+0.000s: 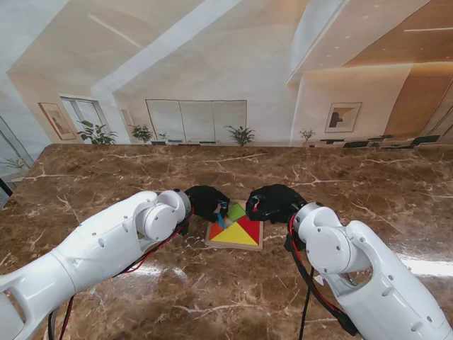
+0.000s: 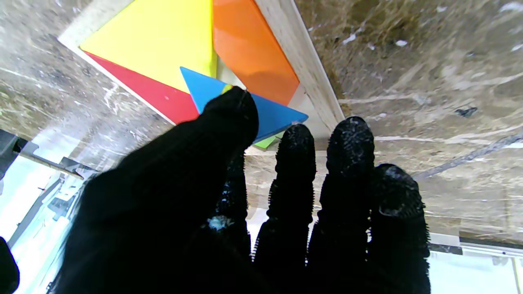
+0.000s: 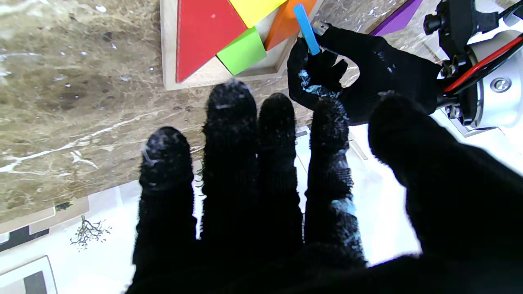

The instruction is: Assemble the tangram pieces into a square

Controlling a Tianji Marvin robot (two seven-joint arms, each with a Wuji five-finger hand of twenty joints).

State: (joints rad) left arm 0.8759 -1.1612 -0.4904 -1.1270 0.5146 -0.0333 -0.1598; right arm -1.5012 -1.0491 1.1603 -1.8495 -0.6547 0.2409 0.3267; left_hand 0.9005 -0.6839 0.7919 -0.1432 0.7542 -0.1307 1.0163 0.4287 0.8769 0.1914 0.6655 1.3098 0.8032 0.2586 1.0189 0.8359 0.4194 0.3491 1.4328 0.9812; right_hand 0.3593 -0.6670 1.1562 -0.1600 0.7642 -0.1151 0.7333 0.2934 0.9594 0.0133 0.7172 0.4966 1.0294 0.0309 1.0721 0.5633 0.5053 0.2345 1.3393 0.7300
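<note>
My left hand [image 1: 207, 201], gloved in black, pinches a blue triangle [image 2: 261, 112] between thumb and forefinger at the far left corner of the wooden tray [image 1: 233, 245], which sits at the middle of the brown marble table [image 1: 106, 177]. From the stand's view the tray lies at about twelve o'clock from me, between my two wrists, with my left hand at its ten o'clock corner and my right hand [image 1: 274, 202] at its two o'clock corner. The blue piece stands on edge in my grip, tilted over the tray rather than lying flat; my other three left fingers [image 2: 351, 139] are stretched out side by side, their tips near the tray's rim.

Inside the tray a yellow triangle [image 1: 236, 234] fills the side nearer to me, a red triangle [image 1: 251, 228] lies against its right edge, an orange triangle [image 2: 249, 49] lies along the left side, and a green piece [image 3: 242, 51] sits near the middle of the far side. Bare tray floor shows between the orange and the green.

My right hand holds nothing. Its four fingers [image 3: 231, 118] are extended and spread a little apart, the thumb set apart, with the fingertips hanging just beyond the tray's far right corner; I cannot tell whether they touch the wood. A purple piece [image 3: 398, 16] lies on the marble beside my left hand, outside the tray.
</note>
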